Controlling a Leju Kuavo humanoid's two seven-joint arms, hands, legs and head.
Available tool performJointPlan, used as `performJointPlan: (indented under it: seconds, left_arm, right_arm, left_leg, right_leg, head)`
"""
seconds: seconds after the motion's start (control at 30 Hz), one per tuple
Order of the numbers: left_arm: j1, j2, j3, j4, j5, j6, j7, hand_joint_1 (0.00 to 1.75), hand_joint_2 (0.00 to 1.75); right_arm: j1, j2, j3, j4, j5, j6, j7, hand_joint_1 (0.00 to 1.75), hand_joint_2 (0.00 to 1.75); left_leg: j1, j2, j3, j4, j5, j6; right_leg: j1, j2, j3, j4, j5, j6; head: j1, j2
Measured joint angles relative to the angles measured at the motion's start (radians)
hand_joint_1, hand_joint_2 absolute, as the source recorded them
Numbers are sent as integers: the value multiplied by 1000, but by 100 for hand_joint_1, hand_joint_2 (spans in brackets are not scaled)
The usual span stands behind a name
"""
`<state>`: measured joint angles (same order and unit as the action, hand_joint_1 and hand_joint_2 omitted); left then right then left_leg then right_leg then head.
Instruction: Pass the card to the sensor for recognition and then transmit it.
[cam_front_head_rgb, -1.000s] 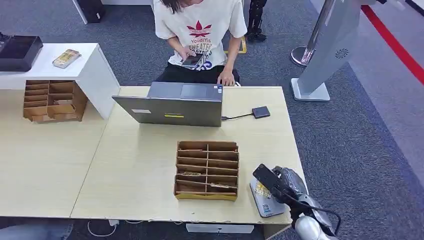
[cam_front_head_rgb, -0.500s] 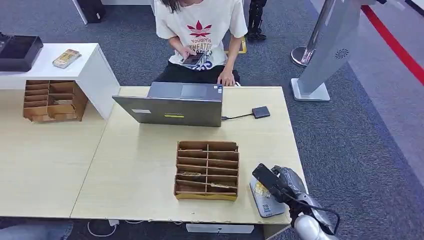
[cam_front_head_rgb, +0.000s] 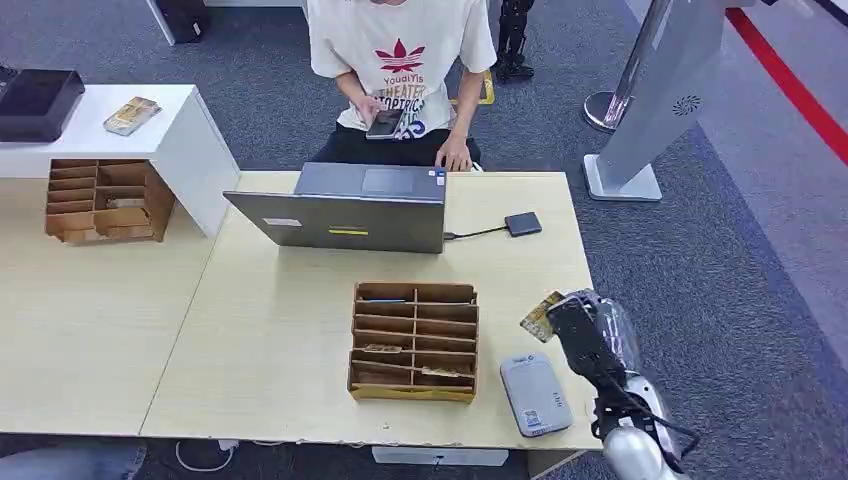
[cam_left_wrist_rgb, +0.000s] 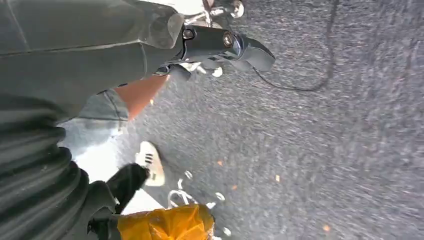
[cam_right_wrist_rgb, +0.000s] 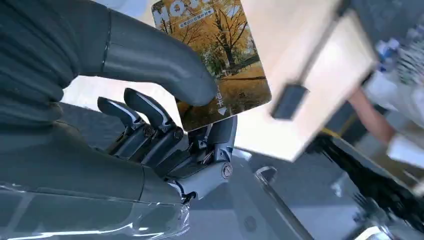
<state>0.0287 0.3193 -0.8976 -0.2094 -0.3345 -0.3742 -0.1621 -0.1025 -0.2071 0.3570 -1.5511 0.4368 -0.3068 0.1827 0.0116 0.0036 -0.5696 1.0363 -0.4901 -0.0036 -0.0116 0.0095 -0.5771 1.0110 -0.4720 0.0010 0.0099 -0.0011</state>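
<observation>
In the head view my right hand (cam_front_head_rgb: 585, 338) hovers over the table's right edge and pinches a yellow picture card (cam_front_head_rgb: 541, 315) that sticks out toward the wooden organizer. The right wrist view shows the card (cam_right_wrist_rgb: 225, 60), printed with autumn trees, clamped between the grey thumb on top and the dark fingers (cam_right_wrist_rgb: 150, 112) below. The grey sensor pad (cam_front_head_rgb: 536, 395) lies flat near the front edge, uncovered, below and left of the hand. My left hand (cam_left_wrist_rgb: 220, 42) hangs over the carpet floor with its fingers extended and nothing in them.
A wooden slotted organizer (cam_front_head_rgb: 414, 340) sits left of the sensor. Behind it stands a laptop (cam_front_head_rgb: 345, 210) wired to a small black box (cam_front_head_rgb: 522, 223). A person (cam_front_head_rgb: 400, 60) sits beyond the table with a phone. A second organizer (cam_front_head_rgb: 105, 200) rests far left.
My right hand has risen off the sensor pad and moved away from the front edge with the card, so the pad now lies uncovered.
</observation>
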Motion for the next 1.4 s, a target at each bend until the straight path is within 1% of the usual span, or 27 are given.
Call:
performJointPlan:
  seconds: [0.1,0.2,0.33,0.4,0.57,0.8,0.9,1.2,1.3,1.4]
  left_arm:
    - [5,-1,1,0,37,0,-18,0,175]
    - [11,-2,5,0,63,0,-34,0,175]
    - [17,-3,17,0,100,0,-54,0,175]
    - [20,-4,26,0,115,0,-63,0,175]
    - [21,-10,54,0,157,0,-71,0,175]
    - [22,-11,72,0,173,0,-81,0,175]
    - [21,-14,85,0,185,0,-89,0,175]
    - [7,-19,105,0,219,0,-110,0,175]
    - [-2,-22,117,0,244,0,-110,0,175]
    - [-9,-26,129,0,248,0,-109,0,175]
  right_arm:
    - [15,11,-25,-58,-30,-68,-55,175,175]
    - [42,28,-51,-120,-52,-135,-128,175,175]
    - [78,53,-73,-185,-61,-199,-206,175,175]
    - [88,67,-77,-209,-56,-220,-228,175,175]
    - [95,93,-77,-225,-21,-225,-227,175,175]
    - [99,107,-77,-225,-10,-225,-229,175,175]
    - [78,117,-63,-215,24,-216,-213,175,175]
    - [-18,169,-7,-107,148,-231,-202,175,175]
    - [-60,199,3,-51,183,-252,-202,175,175]
    - [-96,225,15,-8,198,-257,-201,175,175]
  left_leg:
    - [0,0,0,0,0,0]
    - [0,0,-1,0,0,0]
    - [0,0,-1,0,0,0]
    - [0,0,-1,0,0,0]
    - [0,0,-1,0,0,0]
    - [0,-1,-2,0,0,0]
    - [0,-1,-2,0,0,0]
    - [0,-1,-2,0,1,-2]
    - [0,-1,-2,0,2,-2]
    - [0,-1,-2,0,2,-2]
  right_leg:
    - [0,0,0,0,0,0]
    - [0,0,-1,0,0,0]
    - [0,0,-1,0,-1,0]
    - [0,0,-1,0,-1,0]
    - [0,0,-1,0,-1,0]
    - [0,-1,-1,0,-1,0]
    - [0,-1,-1,0,-1,0]
    - [0,-1,-2,1,0,-1]
    - [0,-1,-2,1,0,-1]
    - [0,-1,-2,1,0,-1]
  head:
    - [0,0]
    - [0,0]
    - [0,0]
    - [0,0]
    - [0,0]
    - [0,0]
    - [0,0]
    - [0,0]
    - [0,0]
    - [0,0]
